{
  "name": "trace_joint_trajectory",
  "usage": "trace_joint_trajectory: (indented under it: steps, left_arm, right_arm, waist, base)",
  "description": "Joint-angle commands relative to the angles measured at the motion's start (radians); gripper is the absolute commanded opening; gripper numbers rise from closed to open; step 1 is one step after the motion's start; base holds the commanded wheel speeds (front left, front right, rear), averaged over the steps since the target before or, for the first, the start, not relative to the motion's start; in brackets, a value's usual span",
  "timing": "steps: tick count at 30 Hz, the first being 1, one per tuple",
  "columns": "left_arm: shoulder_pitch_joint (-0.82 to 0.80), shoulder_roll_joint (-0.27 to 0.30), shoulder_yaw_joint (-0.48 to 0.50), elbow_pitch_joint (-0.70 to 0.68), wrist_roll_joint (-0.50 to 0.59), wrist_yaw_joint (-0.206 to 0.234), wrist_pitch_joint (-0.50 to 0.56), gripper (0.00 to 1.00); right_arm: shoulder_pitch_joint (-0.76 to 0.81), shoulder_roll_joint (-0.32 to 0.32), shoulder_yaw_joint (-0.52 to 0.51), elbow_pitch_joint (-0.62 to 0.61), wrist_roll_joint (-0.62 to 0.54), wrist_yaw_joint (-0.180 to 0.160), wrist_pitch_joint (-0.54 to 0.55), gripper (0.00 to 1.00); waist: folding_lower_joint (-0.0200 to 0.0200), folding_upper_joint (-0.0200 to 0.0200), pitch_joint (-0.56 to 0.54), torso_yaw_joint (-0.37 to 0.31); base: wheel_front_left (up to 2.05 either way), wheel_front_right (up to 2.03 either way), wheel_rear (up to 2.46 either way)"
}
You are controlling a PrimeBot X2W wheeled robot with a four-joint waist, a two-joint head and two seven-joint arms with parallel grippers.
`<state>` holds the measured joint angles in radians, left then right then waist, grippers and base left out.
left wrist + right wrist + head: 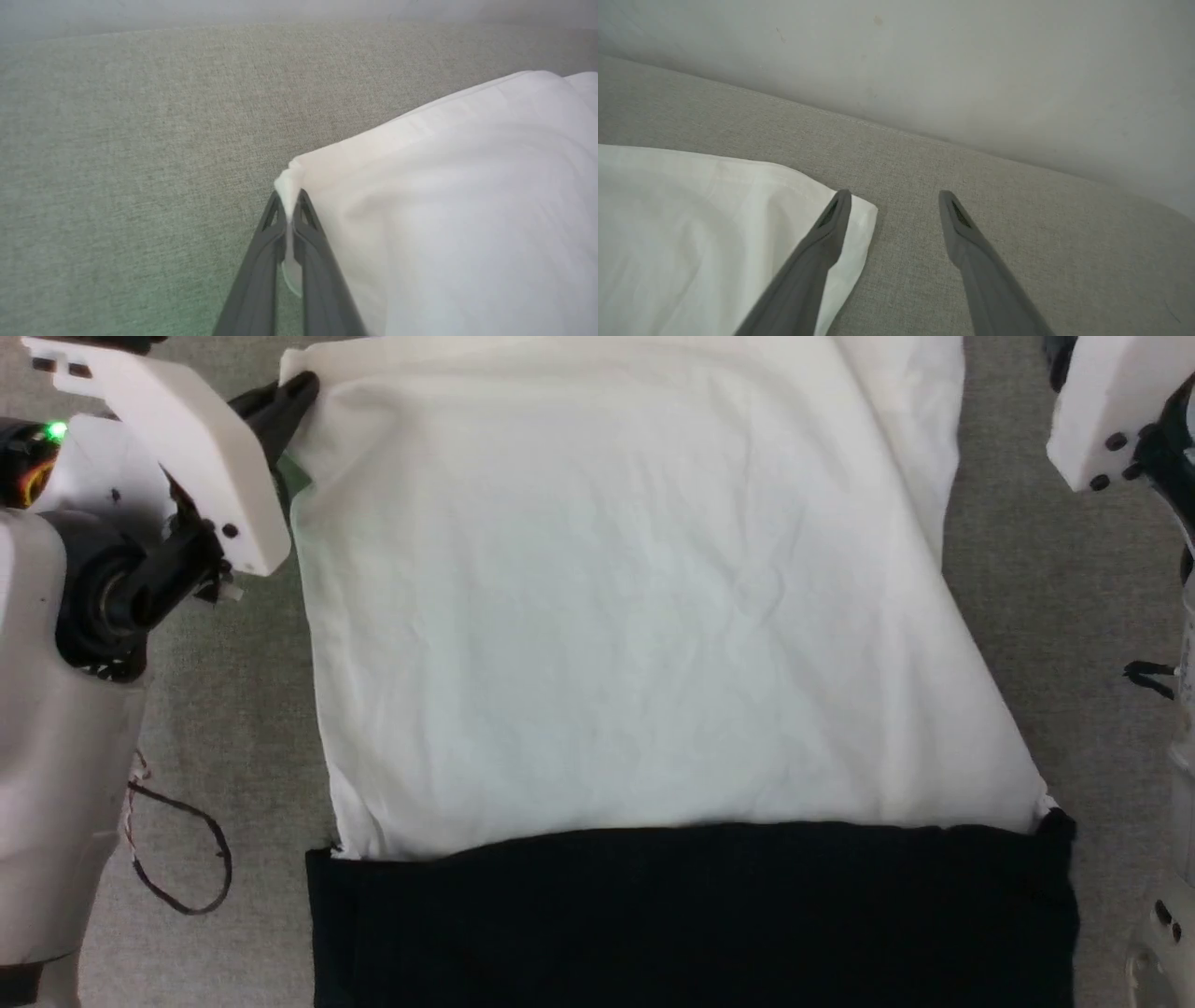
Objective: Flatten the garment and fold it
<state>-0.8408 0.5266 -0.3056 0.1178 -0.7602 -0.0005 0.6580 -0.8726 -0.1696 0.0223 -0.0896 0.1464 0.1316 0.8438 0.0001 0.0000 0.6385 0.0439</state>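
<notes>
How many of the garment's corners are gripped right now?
1: the garment's far-left corner, pinched in the left gripper. The right gripper stands open at the far-right corner.

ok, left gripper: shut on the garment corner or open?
Shut. In the left wrist view the left gripper pinches a white corner of the garment, fingers pressed together.

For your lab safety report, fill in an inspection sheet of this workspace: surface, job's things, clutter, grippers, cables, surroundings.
Surface: grey woven fabric.
Job's things: garment spread flat, white with a black near edge.
Clutter: nothing seen.
Grippers: left gripper shut on a white corner of the garment; right gripper open, one finger over another white corner.
Cables: thin dark wire looping beside the left arm.
Surroundings: pale wall behind the surface.
</notes>
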Motion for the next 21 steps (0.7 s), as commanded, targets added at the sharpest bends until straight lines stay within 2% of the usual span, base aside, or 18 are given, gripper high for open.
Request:
trace_joint_trajectory:
  steps: [1,4,14,15,16,17,18,21]
  left_arm:
    - [-0.014,-0.010,-0.005,-0.004,-0.004,-0.004,-0.007,0.00]
    - [-0.024,-0.022,-0.015,-0.006,-0.002,-0.003,-0.008,0.00]
    - [-0.058,-0.051,-0.040,-0.011,0.005,0.000,-0.009,0.00]
    - [-0.061,-0.053,-0.042,-0.010,0.006,0.001,-0.009,0.00]
    - [-0.061,-0.053,-0.042,-0.010,0.006,0.001,-0.009,0.00]
    - [-0.063,-0.055,-0.044,-0.010,0.007,0.002,-0.009,0.00]
    - [-0.065,-0.056,-0.045,-0.009,0.007,0.003,-0.009,0.00]
    - [-0.074,-0.058,-0.033,-0.010,0.005,0.006,-0.026,0.00]
  right_arm:
    - [-0.010,-0.005,-0.014,0.035,-0.016,-0.001,0.023,1.00]
    - [-0.004,0.009,-0.042,0.079,-0.014,-0.001,0.047,1.00]
    - [0.007,0.026,-0.039,0.131,-0.028,-0.001,0.063,1.00]
    - [0.005,0.033,-0.050,0.136,-0.034,-0.001,0.066,0.47]
    - [0.005,0.033,-0.050,0.136,-0.034,-0.001,0.066,0.47]
    - [0.003,0.041,-0.063,0.141,-0.040,-0.001,0.067,0.21]
    - [0.000,0.049,-0.075,0.144,-0.047,-0.001,0.067,0.00]
    - [-0.012,0.071,-0.107,0.145,-0.070,-0.001,0.045,0.00]
  waist:
    - [-0.0001,0.0000,0.023,0.022]
    - [-0.0001,0.0000,0.040,0.039]
    - [-0.0001,0.0000,0.092,0.081]
    - [-0.0001,0.0000,0.095,0.083]
    - [-0.0001,0.0000,0.095,0.083]
    - [-0.0001,0.0000,0.097,0.084]
    - [-0.0001,0.0000,0.098,0.085]
    - [-0.0001,0.0000,0.092,0.080]
  base:
    - [0.00,0.00,0.00]
    - [0.00,0.00,0.00]
    - [0.00,0.00,0.00]
    - [0.00,0.00,0.00]
    - [0.00,0.00,0.00]
    - [0.00,0.00,0.00]
    - [0.00,0.00,0.00]
    - [0.00,0.00,0.00]
